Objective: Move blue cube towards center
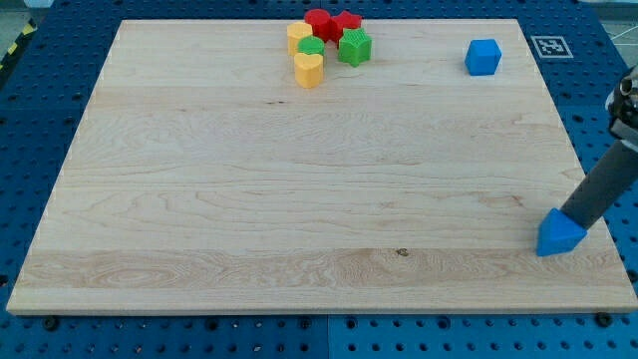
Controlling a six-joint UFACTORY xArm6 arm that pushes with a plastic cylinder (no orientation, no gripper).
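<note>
The blue cube (483, 57) sits near the view's top right corner of the wooden board (299, 199), alone and upright. A second blue block (559, 233), of angular shape, lies near the view's bottom right corner. My tip (576, 221) is at the upper right side of this second blue block, touching it or nearly so; the dark rod slants up to the view's right. The tip is far below the blue cube.
A tight cluster sits at the view's top centre: a red cylinder (318, 22), a red star (346, 24), a green star (354, 47), a green block (311, 48), a yellow block (298, 36) and a yellow heart (309, 70). A black-and-white marker (548, 45) lies off the board's top right corner.
</note>
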